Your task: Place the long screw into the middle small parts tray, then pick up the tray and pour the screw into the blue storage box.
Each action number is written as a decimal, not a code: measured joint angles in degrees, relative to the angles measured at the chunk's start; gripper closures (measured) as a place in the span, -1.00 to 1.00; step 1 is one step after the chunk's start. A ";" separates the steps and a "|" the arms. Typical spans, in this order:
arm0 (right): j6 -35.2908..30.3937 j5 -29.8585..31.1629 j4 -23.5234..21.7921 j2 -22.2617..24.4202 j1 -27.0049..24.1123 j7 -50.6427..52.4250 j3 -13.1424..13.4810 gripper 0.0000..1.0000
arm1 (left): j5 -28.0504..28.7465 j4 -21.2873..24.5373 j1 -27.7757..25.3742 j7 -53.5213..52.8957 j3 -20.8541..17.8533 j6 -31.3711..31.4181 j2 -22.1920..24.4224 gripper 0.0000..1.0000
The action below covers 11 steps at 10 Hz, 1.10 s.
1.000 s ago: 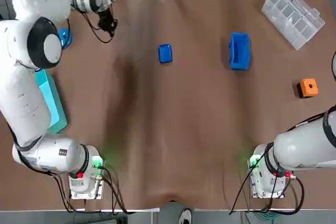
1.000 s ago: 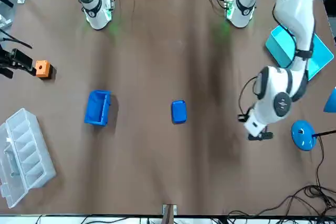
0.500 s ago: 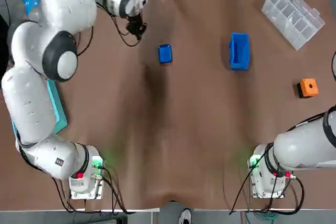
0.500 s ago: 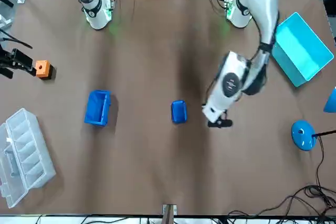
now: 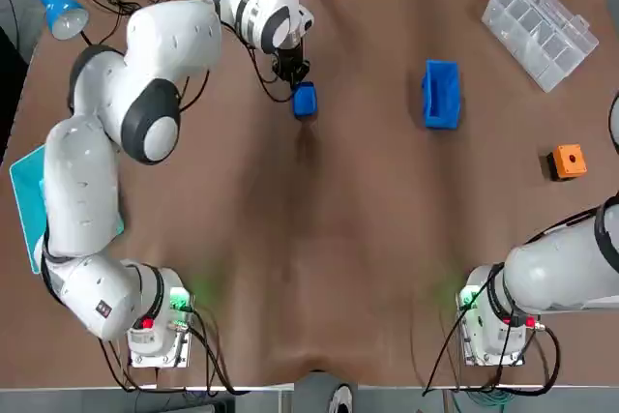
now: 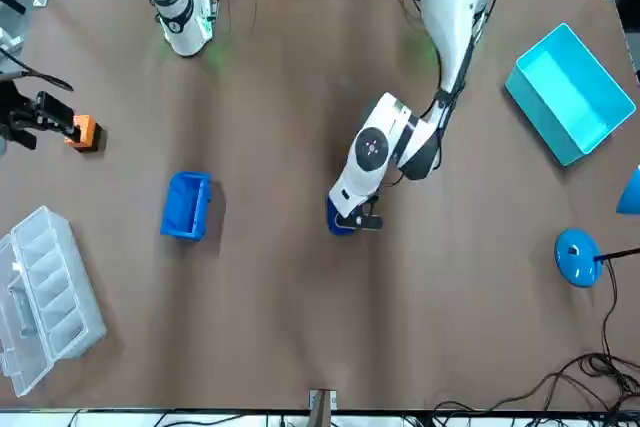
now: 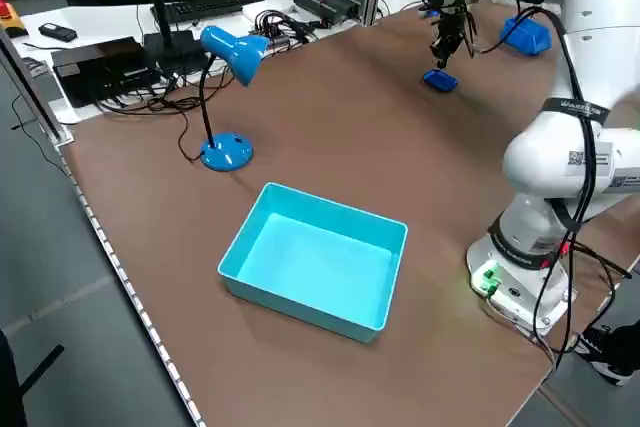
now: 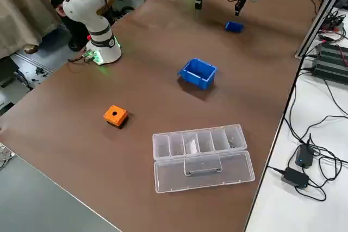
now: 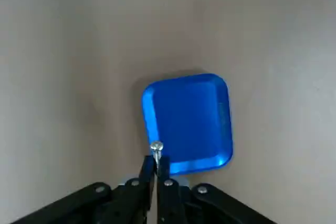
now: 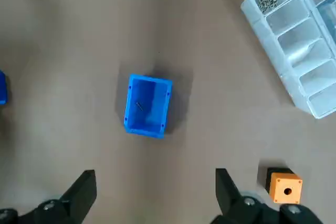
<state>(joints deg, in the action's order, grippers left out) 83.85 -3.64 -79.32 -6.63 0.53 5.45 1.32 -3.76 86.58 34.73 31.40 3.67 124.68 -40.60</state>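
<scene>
The small blue parts tray [image 5: 305, 103] lies on the brown table at the far middle. My left gripper [image 5: 292, 73] hangs just over its near-left edge, shut on the long screw [image 9: 156, 147]. In the left wrist view the screw's head stands up between the fingertips at the rim of the tray [image 9: 187, 121]. The blue storage box [image 5: 441, 94] sits to the tray's right, with a small screw inside it [image 10: 139, 105]. My right gripper [image 10: 154, 177] is open, high above the table's right side near the orange block [image 6: 83, 132].
A clear compartment case [image 5: 540, 16] lies at the far right corner. A teal bin [image 6: 570, 92] and a blue desk lamp [image 6: 578, 255] stand at the left side. The orange block [image 5: 568, 162] is near the right edge.
My left arm has swung from the far left by the lamp rightwards across the table to the small tray, still shut on the screw. The right gripper has hardly moved.
</scene>
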 joint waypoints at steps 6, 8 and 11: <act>6.34 -0.11 -3.17 -4.25 6.28 0.10 -0.20 -1.00 | -0.40 -2.53 1.49 3.25 0.07 2.39 -3.52 0.67; 9.42 -2.20 -5.48 -4.57 7.15 0.11 -0.26 -1.00 | -0.40 -3.05 1.89 3.70 0.07 2.47 -3.40 0.08; 19.13 -7.18 -12.17 -5.14 11.18 0.27 -0.57 -1.00 | -0.40 -3.83 1.76 3.52 -0.36 -3.39 -1.03 -0.80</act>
<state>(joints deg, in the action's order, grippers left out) 102.98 -10.82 -91.49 -11.76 11.71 5.72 0.75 -4.16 82.75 36.48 34.93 3.32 121.30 -41.63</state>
